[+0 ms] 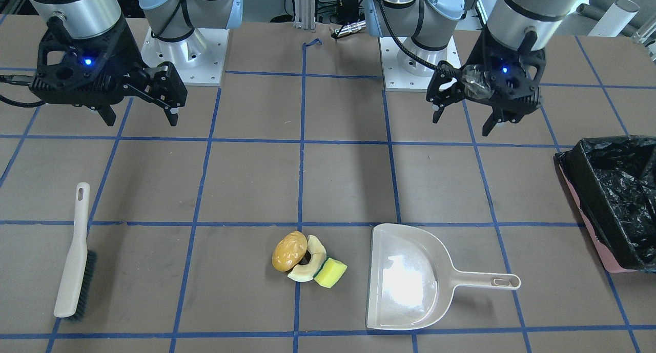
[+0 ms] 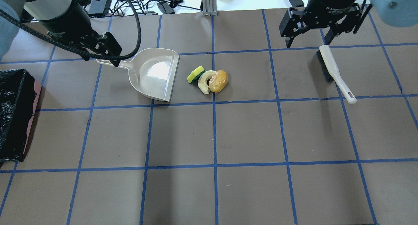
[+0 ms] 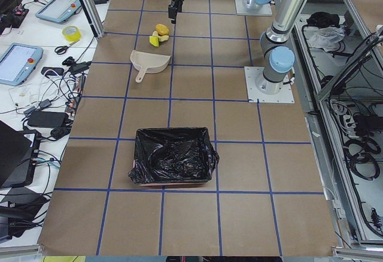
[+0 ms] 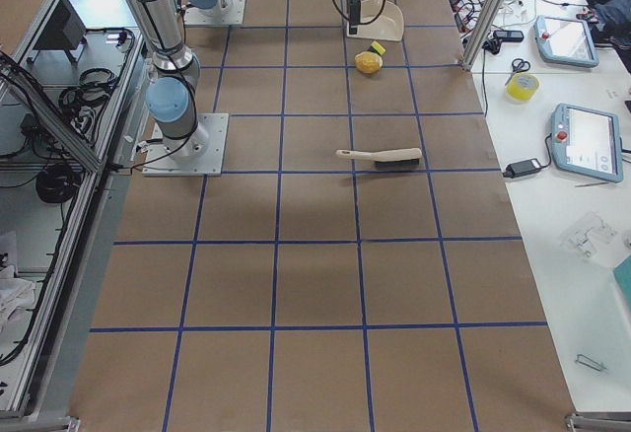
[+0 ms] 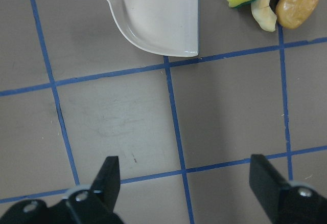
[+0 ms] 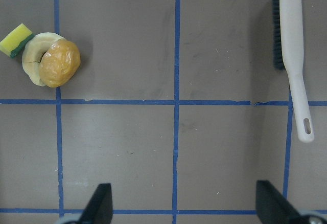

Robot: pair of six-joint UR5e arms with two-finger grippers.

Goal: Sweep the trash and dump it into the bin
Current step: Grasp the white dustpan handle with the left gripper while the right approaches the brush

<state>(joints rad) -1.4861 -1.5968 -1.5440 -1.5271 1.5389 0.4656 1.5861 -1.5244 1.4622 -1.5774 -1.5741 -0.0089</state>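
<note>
Three trash items (image 1: 307, 261) clustered lower centre, dustpan (image 1: 405, 276) just right, bin (image 1: 589, 189) at right edge, left end effector (image 1: 461, 125) and right end effector (image 1: 142, 121) spread wide, empty.

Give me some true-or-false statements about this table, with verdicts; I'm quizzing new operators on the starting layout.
1. The dustpan holds nothing. True.
2. The right tool grips the brush. False: the brush lies on the table, and that tool is open and empty.
3. The sponge sits inside the bin. False: it lies on the table against the pale slice.
4. The left tool is open. True.
5. The potato rests against the slice. True.
</note>
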